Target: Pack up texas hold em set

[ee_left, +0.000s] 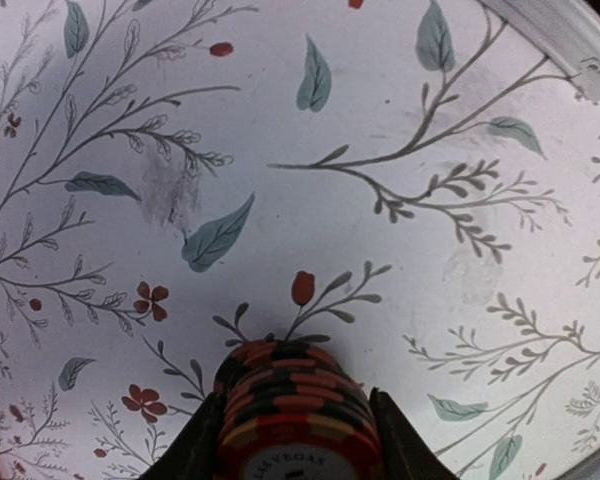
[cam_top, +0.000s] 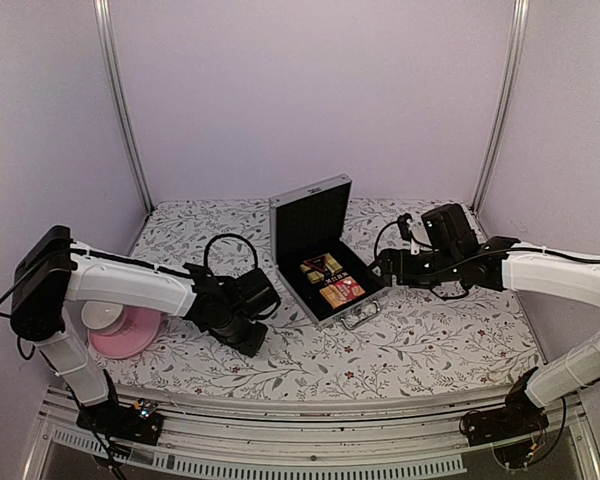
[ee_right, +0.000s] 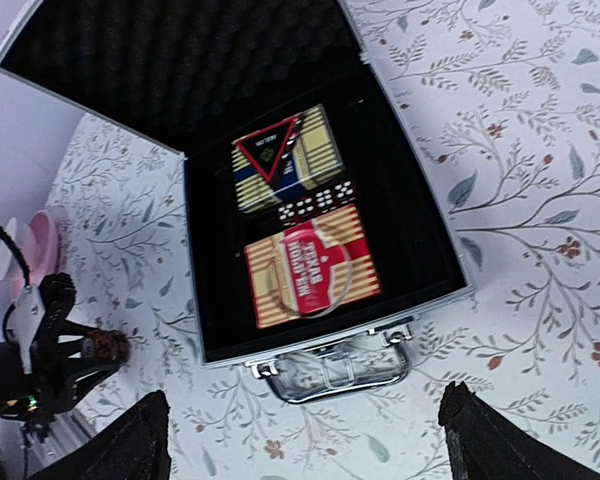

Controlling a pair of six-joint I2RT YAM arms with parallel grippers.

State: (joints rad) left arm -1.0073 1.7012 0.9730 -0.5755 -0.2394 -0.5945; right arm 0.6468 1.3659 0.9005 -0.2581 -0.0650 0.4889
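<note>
The silver briefcase (cam_top: pixel 325 262) lies open mid-table with its lid upright, and its rim shows in the right wrist view (ee_right: pixel 332 335). Inside on the black lining are a yellow pack (ee_right: pixel 280 160) with a triangular token on it and a red card pack (ee_right: pixel 310 265). The metal handle (ee_right: pixel 330 370) points toward my right gripper. My left gripper (ee_left: pixel 295 400) is shut on a stack of red and black poker chips (ee_left: pixel 295 375), held low over the cloth left of the case (cam_top: pixel 242 318). My right gripper (ee_right: pixel 302 400) is open and empty, hovering just off the handle side (cam_top: pixel 385 265).
A pink plate (cam_top: pixel 130 335) with a white bowl (cam_top: pixel 100 315) sits at the left, under my left arm. The flowered cloth (cam_top: pixel 430 340) covers the table. Walls and metal posts close in the back and sides.
</note>
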